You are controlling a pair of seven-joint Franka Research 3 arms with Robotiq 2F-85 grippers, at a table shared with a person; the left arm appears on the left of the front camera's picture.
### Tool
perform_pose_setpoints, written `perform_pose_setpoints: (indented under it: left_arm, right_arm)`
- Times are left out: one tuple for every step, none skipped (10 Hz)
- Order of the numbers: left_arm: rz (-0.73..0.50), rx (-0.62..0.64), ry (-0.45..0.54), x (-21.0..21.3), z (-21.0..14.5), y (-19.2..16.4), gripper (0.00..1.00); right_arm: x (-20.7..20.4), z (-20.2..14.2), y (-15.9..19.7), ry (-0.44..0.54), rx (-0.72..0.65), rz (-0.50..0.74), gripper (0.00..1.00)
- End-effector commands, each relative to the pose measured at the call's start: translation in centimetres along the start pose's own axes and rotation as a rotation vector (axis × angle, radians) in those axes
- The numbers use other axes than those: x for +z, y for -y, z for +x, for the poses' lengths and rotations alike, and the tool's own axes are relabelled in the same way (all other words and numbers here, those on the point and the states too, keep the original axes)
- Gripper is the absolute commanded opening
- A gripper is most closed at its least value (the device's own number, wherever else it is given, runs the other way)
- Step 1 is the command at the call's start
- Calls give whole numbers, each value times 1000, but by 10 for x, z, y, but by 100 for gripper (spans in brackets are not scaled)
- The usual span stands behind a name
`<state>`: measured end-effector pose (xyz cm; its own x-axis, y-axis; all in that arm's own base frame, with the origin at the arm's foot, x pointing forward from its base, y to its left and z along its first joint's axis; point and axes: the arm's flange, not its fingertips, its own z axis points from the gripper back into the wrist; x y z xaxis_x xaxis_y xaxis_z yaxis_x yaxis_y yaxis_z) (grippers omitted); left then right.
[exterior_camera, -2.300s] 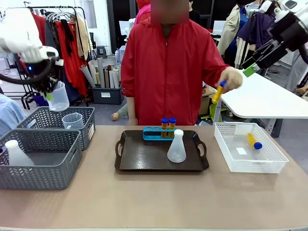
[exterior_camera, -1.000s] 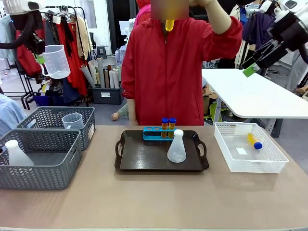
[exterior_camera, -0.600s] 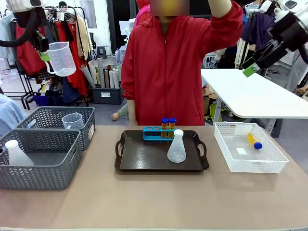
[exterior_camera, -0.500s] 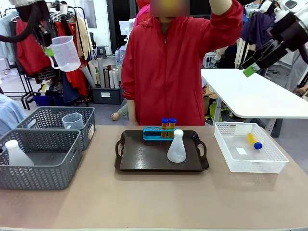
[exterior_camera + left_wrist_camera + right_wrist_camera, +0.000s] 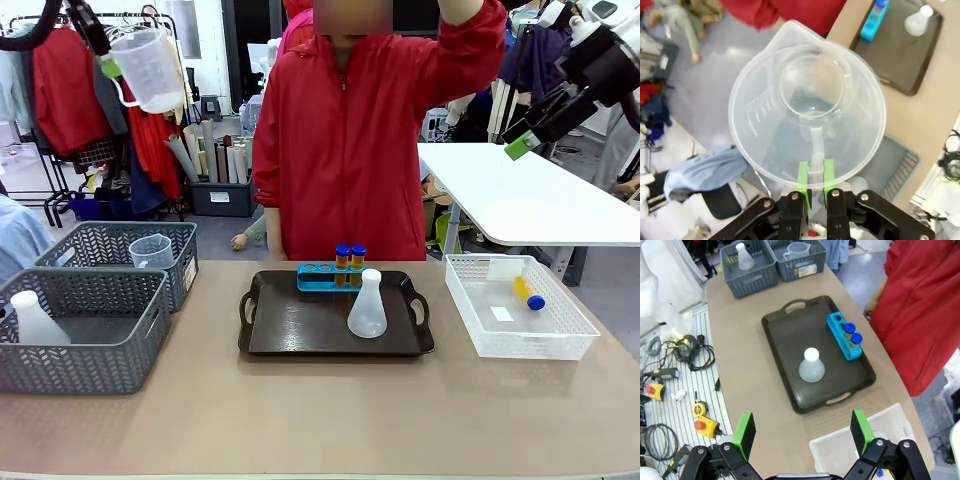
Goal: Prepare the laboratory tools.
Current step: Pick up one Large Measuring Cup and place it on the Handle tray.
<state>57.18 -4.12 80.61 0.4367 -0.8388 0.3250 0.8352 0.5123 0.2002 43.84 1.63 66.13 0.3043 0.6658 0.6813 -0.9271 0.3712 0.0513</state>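
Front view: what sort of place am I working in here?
Probably a robot demo room staged as a lab: a clothes rack stands behind the person, loose cables lie beside the table, and tubes sit on a brown tray.

The measuring beaker (image 5: 807, 107) is seen to be clear, glossy plastic, clamped at its handle by the matt green pads (image 5: 803, 176) of the black left pincer (image 5: 813, 176). The tray (image 5: 300, 335) is finished dark brown and smooth, with a faint sheen. On the tray, the conical flask (image 5: 367, 305) is shown as translucent, frosted white plastic. Beneath the tray, the worktop (image 5: 320, 420) is surfaced matt beige. Left of the tray, the baskets (image 5: 80, 345) are formed of grey plastic mesh.
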Motion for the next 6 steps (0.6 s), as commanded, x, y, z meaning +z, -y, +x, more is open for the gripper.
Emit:
perform_pose_setpoints:
  left_arm:
    - [-48,-101,53,5,26,4,0]
    - [-67,-138,60,1,37,14,0]
    - [-81,-170,64,-3,45,25,0]
    - [-103,-206,82,-9,54,34,0]
    - [-120,-228,76,-14,60,46,0]
    - [-134,-266,66,-21,66,59,0]
  right_arm:
    - [0,1,-1,7,11,1,100]
    - [0,1,-1,7,11,1,100]
    - [0,1,-1,7,11,1,100]
    - [0,1,-1,7,11,1,100]
    - [0,1,-1,7,11,1,100]
    - [0,1,-1,7,11,1,100]
